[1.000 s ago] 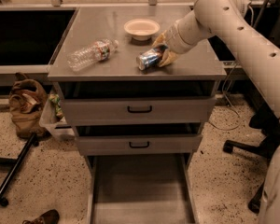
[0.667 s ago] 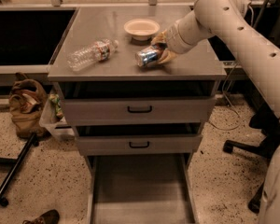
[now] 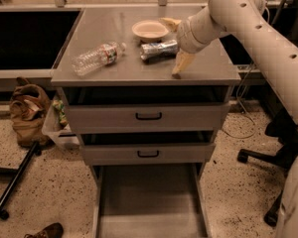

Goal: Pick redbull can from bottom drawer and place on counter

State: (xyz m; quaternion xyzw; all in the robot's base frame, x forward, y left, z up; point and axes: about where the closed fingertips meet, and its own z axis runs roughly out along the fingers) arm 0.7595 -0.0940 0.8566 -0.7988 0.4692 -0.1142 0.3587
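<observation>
— What lies nearest?
— The bottom drawer (image 3: pixel 149 202), pulled out far below the tool. It is a wide, shallow grey metal tray with a flat floor and low side walls, and its front edge is cut off by the frame.
— And above it?
— Two grey drawers (image 3: pixel 149 117), both shut, each with one black handle, sit under the smooth grey table (image 3: pixel 114 29).
— Where is the tool?
— The tool (image 3: pixel 170 47) hangs over the table's right part at the end of a thick cream arm (image 3: pixel 248 19). Its two tan fingers (image 3: pixel 181 63) are spread wide. One points down near the front edge, its tip on or just above the table; the other shows only in part, farther back.
— The redbull can?
— One redbull can (image 3: pixel 158 49), slim silver and blue metal, lies on its side on the table between those fingers, sticking out to the tool's left. Whether a finger touches it is hard to make out.
— What else?
— One clear, ridged plastic bottle (image 3: pixel 97 57) lies on its side well left of the tool, and one round pale bowl (image 3: pixel 150 30) sits just beyond the can.
</observation>
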